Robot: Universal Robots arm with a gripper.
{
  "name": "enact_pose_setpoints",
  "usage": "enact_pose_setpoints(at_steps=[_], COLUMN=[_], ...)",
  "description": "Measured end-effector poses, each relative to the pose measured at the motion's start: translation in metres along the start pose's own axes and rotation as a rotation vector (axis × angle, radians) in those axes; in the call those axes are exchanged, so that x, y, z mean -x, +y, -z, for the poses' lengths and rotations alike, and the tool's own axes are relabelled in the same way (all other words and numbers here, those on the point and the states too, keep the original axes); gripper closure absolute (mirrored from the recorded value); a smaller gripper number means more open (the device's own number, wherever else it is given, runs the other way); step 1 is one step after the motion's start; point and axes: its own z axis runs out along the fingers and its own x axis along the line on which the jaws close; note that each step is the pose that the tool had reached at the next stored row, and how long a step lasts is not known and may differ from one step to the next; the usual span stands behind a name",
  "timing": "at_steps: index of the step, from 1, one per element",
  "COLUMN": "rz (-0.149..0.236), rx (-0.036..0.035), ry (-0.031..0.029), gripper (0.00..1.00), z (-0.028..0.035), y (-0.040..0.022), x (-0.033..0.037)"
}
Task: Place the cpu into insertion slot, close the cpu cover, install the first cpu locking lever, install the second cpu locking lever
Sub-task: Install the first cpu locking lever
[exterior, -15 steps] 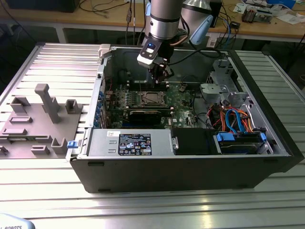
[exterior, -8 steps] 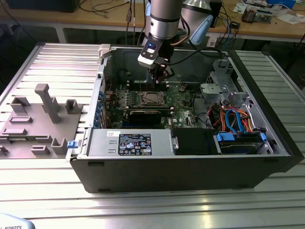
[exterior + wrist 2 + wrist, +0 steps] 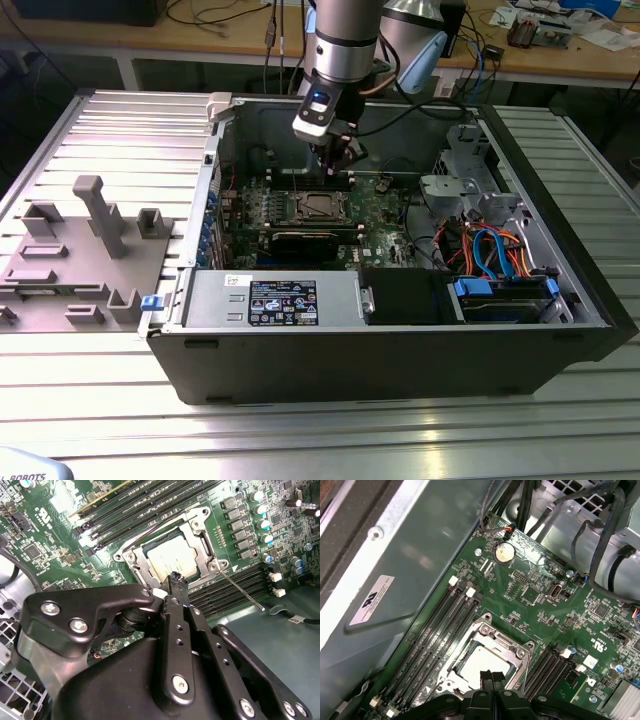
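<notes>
Squarely within metal cpu cover [image 3: 492,636], silvery cpu [image 3: 479,664]

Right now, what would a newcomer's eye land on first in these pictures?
The arm reaching down into an open computer case on a ribbed metal table, in the exterior view. In the first wrist view, the gripper, its fingers shut, hangs just over the silvery cpu, framed by the cpu cover on the green board.

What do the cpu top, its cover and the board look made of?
The cpu: matte silvery-grey metal lid, soft even sheen. The cpu cover: brighter bare metal, probably stamped steel, glinting edges. The circuit board: green-coated laminate, likely fibreglass, with fine traces.
</notes>
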Motion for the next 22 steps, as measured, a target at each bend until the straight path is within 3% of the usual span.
enact_pose_setpoints(at_steps=[10, 22], rz=[0.043, 0.066], rx=[0.0007, 0.0011], ry=[-0.0014, -0.0021], gripper=[0.89, 0.89], z=[0.0, 0.0], y=[0.0, 0.0], x=[0.0, 0.0])
